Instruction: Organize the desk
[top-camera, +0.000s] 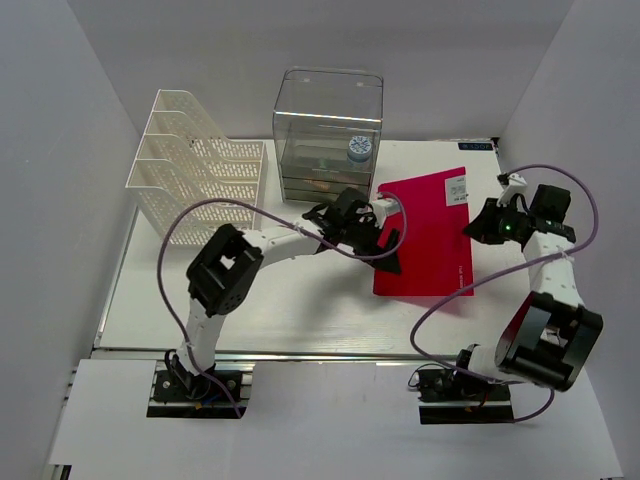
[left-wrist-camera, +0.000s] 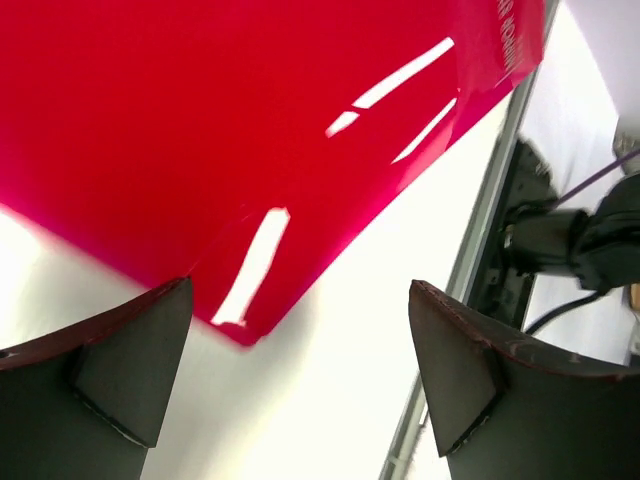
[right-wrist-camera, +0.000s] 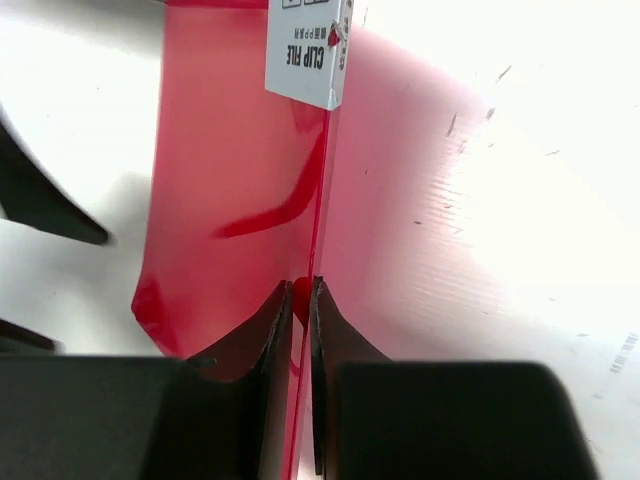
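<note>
Red glossy plastic forms the clip file (top-camera: 425, 235), which is held up right of centre above the white counter (top-camera: 290, 310). A white label (top-camera: 457, 189) sits at the file's far right corner. In the right wrist view the label (right-wrist-camera: 305, 50) reads "CLIP FILE"; the smaller print beside it is too small to read. White lettering runs along the file's right edge in the overhead view and is also too small to read.

The counter fills the middle of the overhead view, between the side walls. A metal rail (top-camera: 300, 352) runs along its near edge, just beyond the arm bases.

A clear plastic drawer box (top-camera: 328, 140) stands at the far centre of the counter, just beyond the file's far left corner. A round blue-and-white item (top-camera: 358, 150) shows through its right side. The lower drawers hold small objects that cannot be identified. A white mesh file rack (top-camera: 200, 165) stands at the far left, beside the drawer box.

The left tool (top-camera: 390, 252) is over the file's left edge with its jaws spread wide and gripping nothing. In the left wrist view, a corner of the file (left-wrist-camera: 250, 130) points into the gap between the tool's fingers (left-wrist-camera: 140, 360).

The right tool (top-camera: 472, 228) is at the file's right edge. In the right wrist view its fingers (right-wrist-camera: 270, 330) are pressed together on the thin red edge (right-wrist-camera: 230, 200).
</note>
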